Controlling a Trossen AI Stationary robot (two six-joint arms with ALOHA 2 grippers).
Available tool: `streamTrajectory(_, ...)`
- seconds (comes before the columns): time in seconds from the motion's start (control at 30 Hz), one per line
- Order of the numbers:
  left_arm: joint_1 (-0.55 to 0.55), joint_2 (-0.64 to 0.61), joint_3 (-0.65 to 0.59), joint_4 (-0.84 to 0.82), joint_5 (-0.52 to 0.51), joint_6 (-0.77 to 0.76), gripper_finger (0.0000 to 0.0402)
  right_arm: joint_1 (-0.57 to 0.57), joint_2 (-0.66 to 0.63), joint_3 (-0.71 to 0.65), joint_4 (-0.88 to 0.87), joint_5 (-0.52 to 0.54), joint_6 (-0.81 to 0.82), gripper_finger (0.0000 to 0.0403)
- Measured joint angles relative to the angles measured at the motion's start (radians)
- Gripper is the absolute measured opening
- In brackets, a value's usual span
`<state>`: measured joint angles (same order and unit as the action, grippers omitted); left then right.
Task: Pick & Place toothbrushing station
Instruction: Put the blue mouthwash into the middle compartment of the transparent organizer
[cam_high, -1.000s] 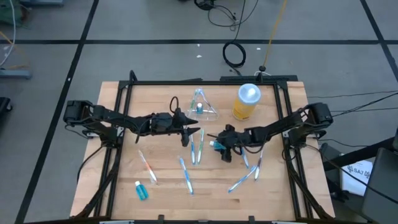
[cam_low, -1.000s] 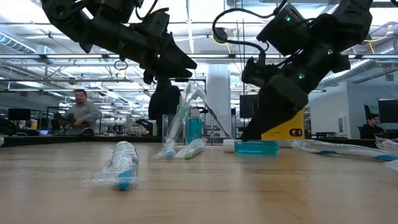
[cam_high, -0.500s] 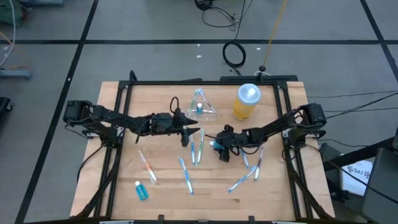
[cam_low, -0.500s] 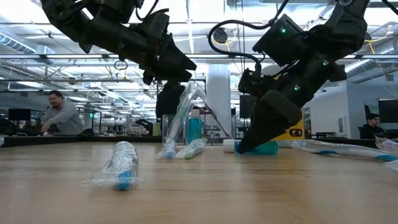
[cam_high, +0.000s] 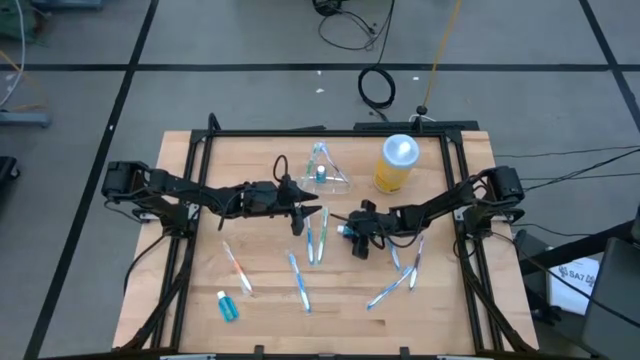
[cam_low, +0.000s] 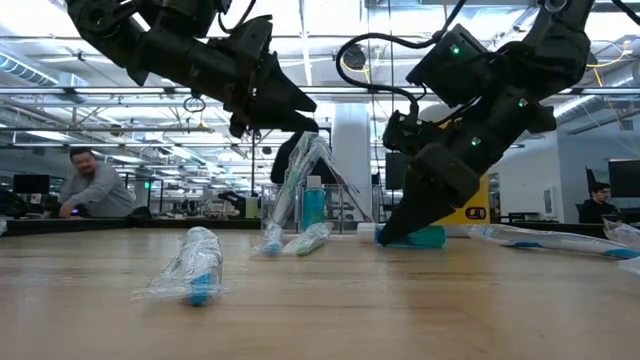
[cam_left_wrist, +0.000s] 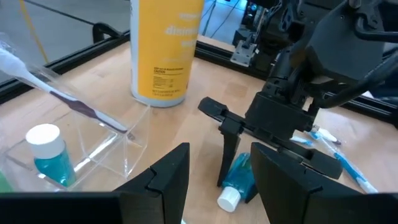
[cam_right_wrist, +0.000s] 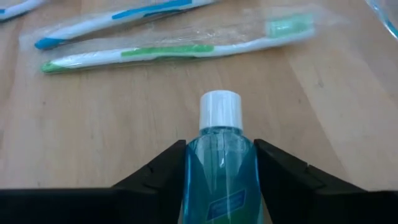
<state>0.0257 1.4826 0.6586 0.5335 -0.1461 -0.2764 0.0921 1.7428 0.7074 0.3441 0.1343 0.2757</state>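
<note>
The toothbrushing station (cam_high: 325, 172) is a clear plastic holder standing on the table's far middle, with two toothbrushes and a small blue bottle inside. It also shows in the left wrist view (cam_left_wrist: 93, 146). My left gripper (cam_high: 300, 212) hovers open and empty just near of it. My right gripper (cam_high: 352, 235) is down at the table's middle, shut on a small blue bottle with a white cap (cam_right_wrist: 220, 109) that lies on the wood. My right gripper pinches the small blue bottle's body by its two sides (cam_right_wrist: 194, 171) between its two fingers. The fingers slant down from the table's right and lie along the bottle, whose cap points away from the gripper. The bottle lies on its side on the table.
A yellow jar with a white lid (cam_high: 397, 163) stands right of the holder. Several wrapped toothbrushes (cam_high: 317, 238) lie around the table's middle and near side. Another small blue bottle (cam_high: 227, 305) lies near left. People show in the room beyond (cam_low: 90, 185).
My right gripper has gone down and a little toward the table's left, onto the small blue bottle, so its fingers now stand at the table on both sides of it. The bottle has stayed in place.
</note>
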Motion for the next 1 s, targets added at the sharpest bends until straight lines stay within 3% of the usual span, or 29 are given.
streamTrajectory(0.13, -0.001, 0.0, 0.0, 0.0, 0.068, -0.047, 0.0177, 0.007, -0.018, -0.002, 0.097, -0.011, -0.061, 0.017)
streamTrajectory(0.37, -0.002, 0.0, 0.0, -0.065, 0.159, -0.364, 0.0177, 0.008, -0.029, -0.001, 0.273, 0.092, -0.218, 0.0154)
streamTrajectory(0.53, -0.012, 0.026, 0.0, -0.127, 0.153, -0.474, 0.0177, 0.009, -0.031, 0.0, 0.361, 0.111, -0.335, 0.017)
streamTrajectory(1.0, -0.026, 0.134, 0.0, 0.037, 0.094, -0.568, 0.0177, 0.006, -0.031, 0.001, 0.372, 0.128, -0.367, 0.0164)
